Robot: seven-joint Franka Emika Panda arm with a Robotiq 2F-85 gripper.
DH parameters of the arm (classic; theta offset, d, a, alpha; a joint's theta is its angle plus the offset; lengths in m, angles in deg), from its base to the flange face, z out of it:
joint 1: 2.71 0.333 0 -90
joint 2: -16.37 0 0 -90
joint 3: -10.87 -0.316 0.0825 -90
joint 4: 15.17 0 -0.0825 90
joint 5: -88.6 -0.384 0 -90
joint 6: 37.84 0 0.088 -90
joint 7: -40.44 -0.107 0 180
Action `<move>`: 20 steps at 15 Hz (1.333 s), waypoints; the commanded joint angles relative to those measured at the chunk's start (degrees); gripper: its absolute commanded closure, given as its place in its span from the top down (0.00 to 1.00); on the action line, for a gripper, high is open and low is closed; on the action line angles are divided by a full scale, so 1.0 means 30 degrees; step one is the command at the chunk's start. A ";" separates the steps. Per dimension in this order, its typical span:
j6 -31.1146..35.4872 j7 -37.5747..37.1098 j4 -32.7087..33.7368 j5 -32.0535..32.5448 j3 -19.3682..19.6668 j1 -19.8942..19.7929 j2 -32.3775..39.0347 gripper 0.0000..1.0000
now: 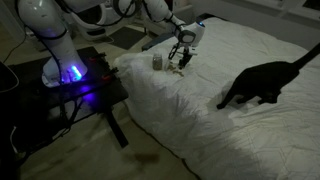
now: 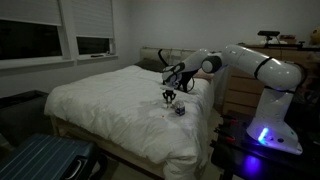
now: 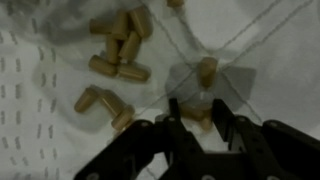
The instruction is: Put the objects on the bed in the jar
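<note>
Wrist view: the black two-finger gripper (image 3: 203,110) sits low on the white quilted bed (image 3: 30,90), jaws narrow to pinch one of the small tan-brown bits (image 3: 118,45). Whether it holds one, I cannot tell. The small grey see-through jar (image 1: 157,62) waits near, at nine o'clock.

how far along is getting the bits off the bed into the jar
Nothing clearly done: whether the jar holds anything is too small to tell. In hand: the jaws sit low over the bed and seem to straddle one bit; a grip isn't clear. Left: many bits lie loose on it.
</note>
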 commanded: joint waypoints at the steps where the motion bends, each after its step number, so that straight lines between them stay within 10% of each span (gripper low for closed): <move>1: -0.0552 -0.0763 0.0761 -0.0044 0.0156 -0.0036 0.0234 0.09; 20: -0.4164 0.0882 -0.0602 0.2285 0.1408 0.1062 -0.3082 0.01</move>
